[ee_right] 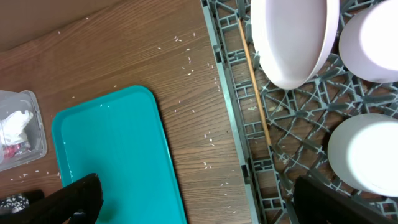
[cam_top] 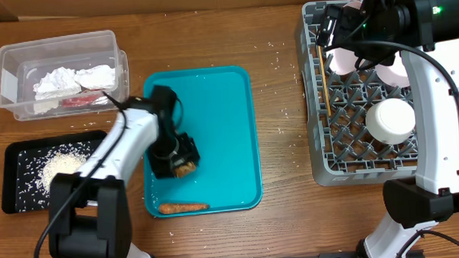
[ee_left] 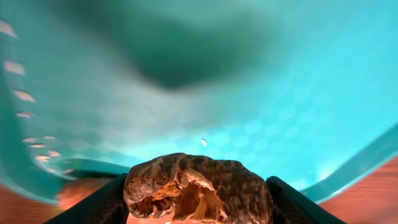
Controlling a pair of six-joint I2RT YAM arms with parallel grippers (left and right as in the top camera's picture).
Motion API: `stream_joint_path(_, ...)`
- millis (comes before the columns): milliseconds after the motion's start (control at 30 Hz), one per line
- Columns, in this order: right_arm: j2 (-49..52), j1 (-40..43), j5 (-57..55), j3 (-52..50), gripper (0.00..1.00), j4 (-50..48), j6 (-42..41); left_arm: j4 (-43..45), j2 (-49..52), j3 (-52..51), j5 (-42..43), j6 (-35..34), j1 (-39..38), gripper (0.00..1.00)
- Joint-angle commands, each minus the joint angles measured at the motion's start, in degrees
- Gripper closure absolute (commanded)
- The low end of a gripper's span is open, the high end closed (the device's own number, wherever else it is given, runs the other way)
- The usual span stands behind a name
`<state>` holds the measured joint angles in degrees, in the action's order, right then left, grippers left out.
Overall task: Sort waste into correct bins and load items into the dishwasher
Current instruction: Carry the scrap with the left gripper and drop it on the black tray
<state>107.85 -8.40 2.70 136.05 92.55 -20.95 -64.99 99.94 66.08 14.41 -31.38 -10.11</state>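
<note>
Tray (cam_top: 229, 129): L claw (cam_top: 183, 169) snug round lump (ee_left: 199, 190)

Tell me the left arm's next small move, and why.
Probably lift the left gripper straight up off the teal tray: its fingers grip the brown food lump, which likely belongs with the rice in the black tray beside the teal one.

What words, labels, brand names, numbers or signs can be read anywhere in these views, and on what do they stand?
None: no view shows a readable word, number or sign.
The clear tub, black tray, teal tray, grey dish rack and white dishes show no print.
The red wrapper is too small to tell whether it bears any.
A green light above the rack is no character.
</note>
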Motion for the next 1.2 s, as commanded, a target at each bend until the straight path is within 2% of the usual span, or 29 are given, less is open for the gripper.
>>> stream_joint_path(0, -0.42, -0.09, -0.28, 0.09, 0.0, -0.28, -0.02, -2.38, 0.24, 5.53, -0.22, 2.32, 5.42, 0.31)
stream_joint_path(167, -0.42, -0.09, -0.26, 0.09, 0.0, -0.28, -0.02, -6.49, 0.24, 11.21, -4.5, 3.13, 13.03, 0.31)
stream_joint_path(267, -0.42, -0.09, -0.28, 0.09, 0.0, -0.28, -0.02, -8.55, 0.24, 14.73, -9.01, 3.13, 20.11, 0.31)
stream_joint_path(500, -0.42, -0.09, -0.28, 0.09, 0.0, -0.28, -0.02, -6.36, 0.24, 15.04, -14.45, 3.08, 35.34, 0.27)
stream_joint_path(533, -0.42, -0.09, -0.28, 0.09, 0.0, -0.28, -0.02, -5.09, 0.24, 15.02, -15.67, 3.1, 38.77, 0.24)
stream_joint_path(667, -0.42, -0.09, -0.28, 0.09, 0.0, -0.28, -0.02, -2.73, 0.24, 15.02, -17.38, 3.1, 43.17, 0.22)
stream_joint_path(833, -0.42, -0.09, -0.28, 0.09, 0.0, -0.28, -0.02, -1.77, 0.24, 15.04, -17.22, 3.28, 44.26, 0.21)
stream_joint_path(1000, -0.42, -0.09, -0.28, 0.09, 0.0, -0.28, -0.02, -3.26, 0.24, 15.04, -5.16, 10.64, 44.15, 0.21)
stream_joint_path(1167, -0.42, -0.09, -0.28, 0.09, 0.0, -0.28, -0.02, -8.0, 0.24, 15.04, 13.07, 19.8, 43.78, 0.21)
